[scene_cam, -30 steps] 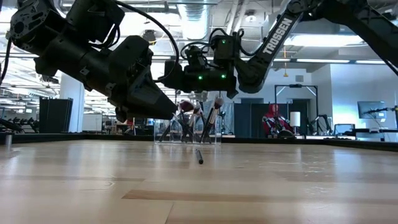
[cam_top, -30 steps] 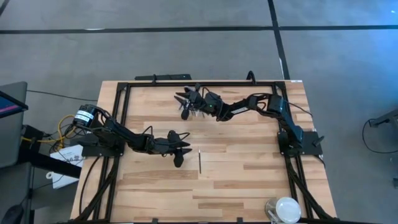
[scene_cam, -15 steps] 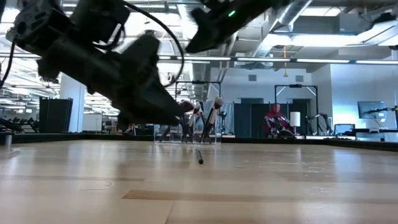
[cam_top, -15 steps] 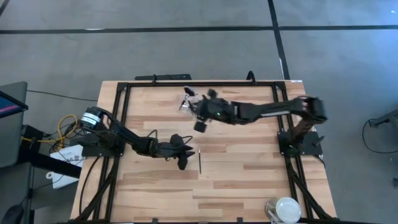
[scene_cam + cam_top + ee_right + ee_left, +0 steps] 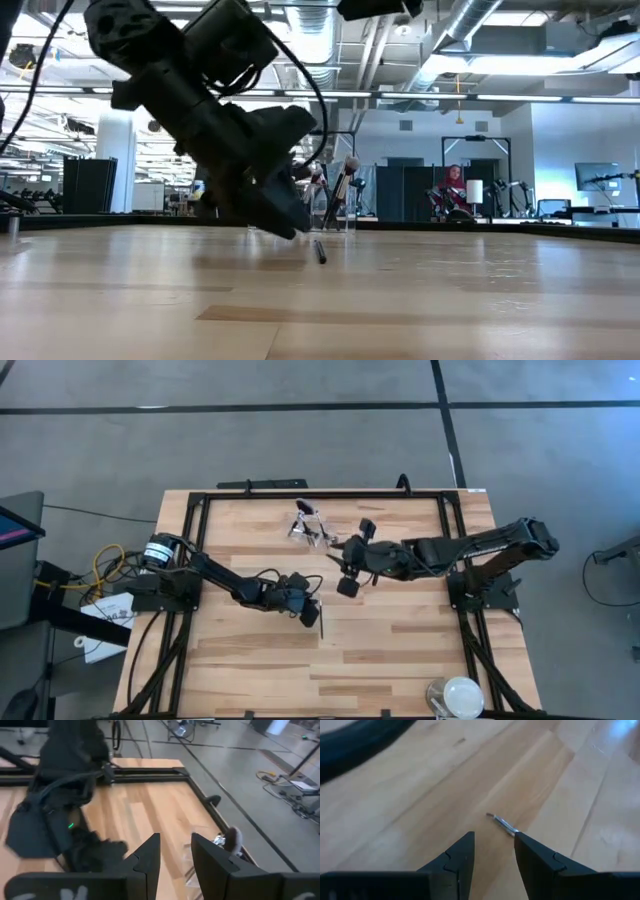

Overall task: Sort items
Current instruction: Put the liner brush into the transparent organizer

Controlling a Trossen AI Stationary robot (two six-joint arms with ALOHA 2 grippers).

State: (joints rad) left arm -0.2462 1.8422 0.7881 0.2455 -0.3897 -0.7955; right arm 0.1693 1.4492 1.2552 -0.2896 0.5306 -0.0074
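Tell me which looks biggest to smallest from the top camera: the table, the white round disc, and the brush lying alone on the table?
1. The table, by far the biggest.
2. The white round disc at the corner.
3. The brush, a thin dark line, partly hidden by the left gripper.

The table [image 5: 400, 650] is pale wood in planks, smooth with a soft sheen, framed by matt black metal rails [image 5: 195, 540]. The lone brush [image 5: 502, 823] has a shiny silvery metal ferrule. The holder [image 5: 300, 212] looks like clear glossy plastic.
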